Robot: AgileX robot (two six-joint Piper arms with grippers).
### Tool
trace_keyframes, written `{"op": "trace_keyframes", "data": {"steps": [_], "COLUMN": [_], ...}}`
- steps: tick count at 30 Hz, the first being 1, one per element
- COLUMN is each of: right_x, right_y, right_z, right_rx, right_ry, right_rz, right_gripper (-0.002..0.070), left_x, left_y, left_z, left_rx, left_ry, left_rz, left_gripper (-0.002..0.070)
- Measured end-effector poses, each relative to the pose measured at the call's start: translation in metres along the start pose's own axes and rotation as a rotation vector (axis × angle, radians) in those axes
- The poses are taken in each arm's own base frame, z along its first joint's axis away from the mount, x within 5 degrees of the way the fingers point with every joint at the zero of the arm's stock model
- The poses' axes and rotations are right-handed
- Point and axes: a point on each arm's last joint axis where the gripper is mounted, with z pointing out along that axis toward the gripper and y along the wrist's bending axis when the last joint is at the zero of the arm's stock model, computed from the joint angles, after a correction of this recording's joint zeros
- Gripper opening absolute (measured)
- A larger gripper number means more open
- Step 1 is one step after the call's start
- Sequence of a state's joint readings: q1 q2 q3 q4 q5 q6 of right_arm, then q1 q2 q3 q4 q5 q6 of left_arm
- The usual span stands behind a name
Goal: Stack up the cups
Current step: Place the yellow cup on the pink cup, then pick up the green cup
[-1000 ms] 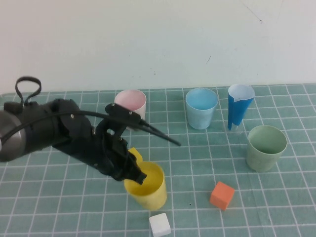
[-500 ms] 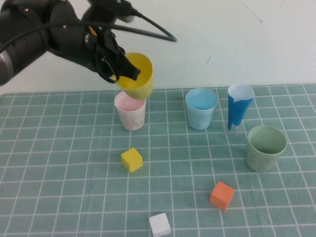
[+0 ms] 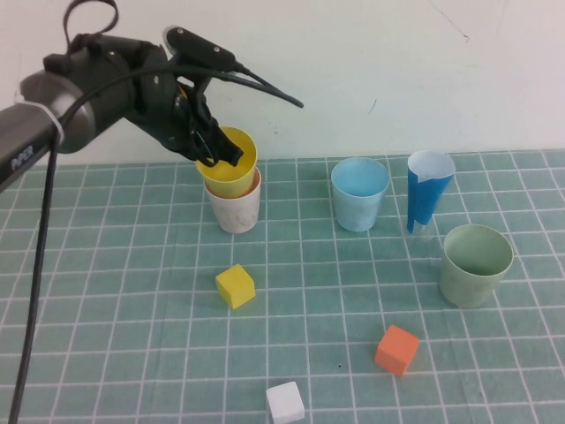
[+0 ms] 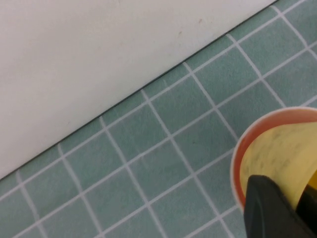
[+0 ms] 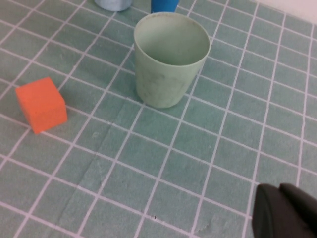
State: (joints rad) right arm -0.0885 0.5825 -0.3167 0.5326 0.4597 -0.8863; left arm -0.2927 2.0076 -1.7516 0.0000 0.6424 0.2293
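A green gridded tabletop stretches before a white wall, the left arm reaching over its far left part. The left claw is closed on the rim of the yellow cup, which sits nested, slightly tilted, inside the pink cup near the wall. To the right along the far side stand the light blue cup and a tall blue-and-white cone cup. The sage green cup stands upright, nearer, at the right. A yellow cube, an orange cube and a white cube lie scattered in front. The right claw shows only as a dark tip near the green cup; it is shut on nothing.
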Motion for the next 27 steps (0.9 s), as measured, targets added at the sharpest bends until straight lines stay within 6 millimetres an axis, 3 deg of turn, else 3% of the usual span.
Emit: {"op": "trace_keyframes", "data": {"steps": [6,12,15,18,21,24,27], "right_x": [0.0,-0.001,-0.014,-0.031,-0.046,-0.058,-0.068], "right_y": [0.0,0.003,0.001,-0.004,-0.014,-0.025,-0.034], "right_z": [0.0,0.004,0.005,0.009,0.021,0.038,0.061], "right_rx": [-0.003,-0.097,-0.173,-0.222,-0.237,-0.231,-0.257], "right_ry": [0.003,0.093,0.15,0.182,0.199,0.203,0.213], "right_rz": [0.0,-0.001,-0.016,-0.047,-0.082,-0.116,-0.094], "right_gripper": [-0.0002,-0.0002,-0.0002,-0.0002,-0.0002,0.0023,0.0117], "left_x": [0.001,-0.005,-0.015,-0.028,-0.037,-0.035,-0.027], "left_y": [-0.001,0.0,0.003,0.012,0.024,0.034,0.042], "left_z": [0.009,0.003,-0.014,-0.049,-0.101,-0.151,-0.189], "left_rx": [0.001,-0.002,-0.016,-0.043,-0.075,-0.101,-0.118], "left_ry": [-0.001,-0.013,-0.036,-0.106,-0.175,-0.196,-0.196], "left_rz": [0.001,0.001,0.012,0.005,-0.015,-0.032,-0.048], "left_gripper": [0.0032,0.027,0.0291,0.0215,0.0076,0.0023,0.0007]}}
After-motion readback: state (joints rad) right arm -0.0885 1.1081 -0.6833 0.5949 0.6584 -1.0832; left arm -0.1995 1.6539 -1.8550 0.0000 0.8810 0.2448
